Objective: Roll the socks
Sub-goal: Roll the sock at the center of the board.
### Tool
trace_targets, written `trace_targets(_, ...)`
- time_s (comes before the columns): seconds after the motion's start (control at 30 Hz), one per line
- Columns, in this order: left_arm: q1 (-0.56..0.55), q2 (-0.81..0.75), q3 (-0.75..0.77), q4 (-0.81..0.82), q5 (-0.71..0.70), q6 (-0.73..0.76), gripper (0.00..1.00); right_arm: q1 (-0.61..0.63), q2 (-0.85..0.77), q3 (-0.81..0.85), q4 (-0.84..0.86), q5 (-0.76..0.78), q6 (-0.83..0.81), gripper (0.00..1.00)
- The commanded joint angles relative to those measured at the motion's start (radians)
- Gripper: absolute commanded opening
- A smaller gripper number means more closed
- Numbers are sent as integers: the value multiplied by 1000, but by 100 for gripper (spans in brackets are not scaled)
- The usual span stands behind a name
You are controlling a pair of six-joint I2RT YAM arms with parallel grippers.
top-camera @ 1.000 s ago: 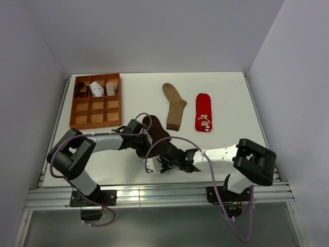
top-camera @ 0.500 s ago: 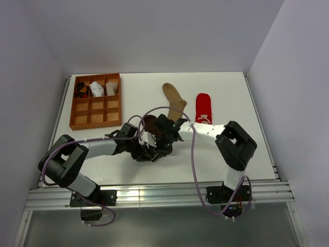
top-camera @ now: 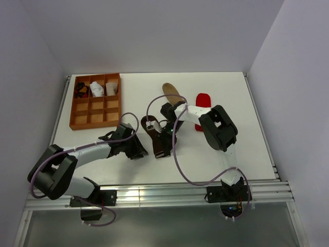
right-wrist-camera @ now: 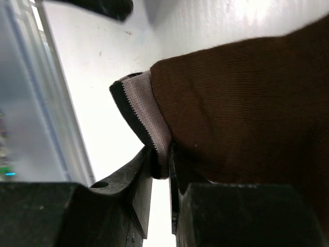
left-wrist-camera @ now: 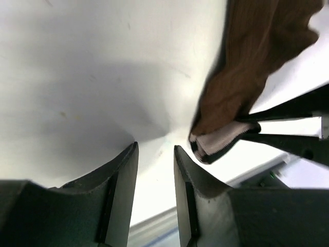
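- My right claw [right-wrist-camera: 160,157] is clamped on the pale-banded cuff [right-wrist-camera: 146,116] of the brown sock [right-wrist-camera: 247,98], with the fabric pinched between both fingers.
- My left claw [left-wrist-camera: 156,170] sits just beside that cuff. Its fingers are a narrow slot apart, with only bare table [left-wrist-camera: 77,62] between them.
- From above, the brown sock lies near mid-table. The right arm [top-camera: 218,126] folds back over it from the far side, and the left arm [top-camera: 87,150] reaches in low from the left.
- Behind it, a tan sock [top-camera: 171,92] lies partly under the right arm. A red sock [top-camera: 203,99] just to its right is also partly covered.
- A wooden tray [top-camera: 81,119] sits toward the far left corner, well apart from both claws. The three compartments of its back row hold rolled socks [top-camera: 96,88].
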Motion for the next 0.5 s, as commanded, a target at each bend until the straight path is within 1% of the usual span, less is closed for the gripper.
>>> trace_targets(0.0, 2, -65, 28, -14, -143, 77, 39, -36, 75, 67, -142, -68, 11, 18)
trace_targets(0.1, -6, -101, 40, 27, -199, 146, 40, -59, 128, 101, -167, -71, 33, 18)
trace_targets(0.13, -11, -108, 40, 59, -209, 186, 41, -65, 132, 106, -160, -65, 58, 18)
trace_targets(0.2, -29, -128, 40, 97, -225, 217, 42, -67, 149, 116, -159, -64, 68, 18)
trace_targets(0.3, -49, -138, 32, 196, -216, 278, 45, -71, 158, 130, -134, -29, 121, 18)
trace_targets(0.33, -57, -133, 31, 219, -206, 303, 48, -73, 171, 143, -136, -25, 129, 18)
trace_targets(0.47, -106, -96, 25, 318, -172, 361, 51, -76, 197, 173, -168, -22, 145, 18)
